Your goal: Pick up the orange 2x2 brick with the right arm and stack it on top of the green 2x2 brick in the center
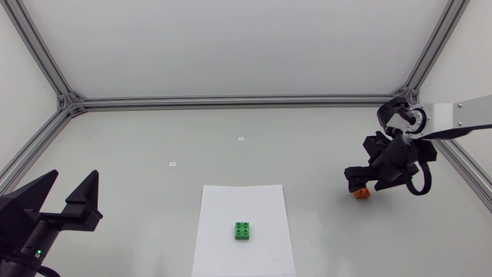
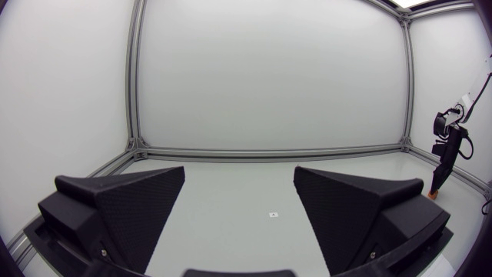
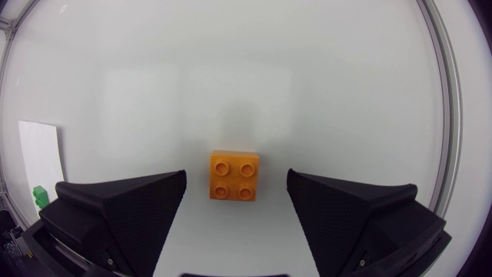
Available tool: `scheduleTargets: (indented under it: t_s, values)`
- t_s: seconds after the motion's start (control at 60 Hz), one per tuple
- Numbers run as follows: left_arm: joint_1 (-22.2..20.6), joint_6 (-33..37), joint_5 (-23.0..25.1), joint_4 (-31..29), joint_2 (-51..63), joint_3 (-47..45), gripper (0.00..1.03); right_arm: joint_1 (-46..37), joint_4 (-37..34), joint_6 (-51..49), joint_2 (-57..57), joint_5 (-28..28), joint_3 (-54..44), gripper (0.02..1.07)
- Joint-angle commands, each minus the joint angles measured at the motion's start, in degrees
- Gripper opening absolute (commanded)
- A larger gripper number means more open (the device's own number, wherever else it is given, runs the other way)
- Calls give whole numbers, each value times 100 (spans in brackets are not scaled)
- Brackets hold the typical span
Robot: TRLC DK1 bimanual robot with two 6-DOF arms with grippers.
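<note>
Right wrist view, nearest first: my right gripper (image 3: 236, 180) stands with its two wedge fingers (image 3: 123, 208) spread wide, holding nothing. The orange 2x2 brick (image 3: 234, 175) lies studs-up on the table (image 3: 323, 92) in the gap between them, with bare table showing on either side of it (neither finger touches it). The brick sits square to the fingers, slightly ahead of their tips.

Head view: the right arm (image 1: 453, 119) comes in from its side edge and bends down over the orange brick, of which only a corner shows under the black gripper. Well apart from it, toward the table's centre, a white paper sheet (image 1: 231, 204) lies flat. The green 2x2 brick (image 1: 244, 230) rests on it, studs-up, with nothing on top.

Farther off, at the opposite side, my left gripper (image 1: 73, 185) is parked low near the table's edge. Its fingers are likewise spread apart, and the left wrist view shows only bare table between them.
</note>
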Motion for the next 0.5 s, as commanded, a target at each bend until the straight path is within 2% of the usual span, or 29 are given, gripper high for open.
scheduleTargets:
  t_s: [0.0,0.483]
  values:
    - [22,73,23,-84,-45,-235,99,-54,44,121,159,-22,-198,93]
    - [22,73,23,-84,-45,-235,99,-45,88,147,150,-65,-163,84]
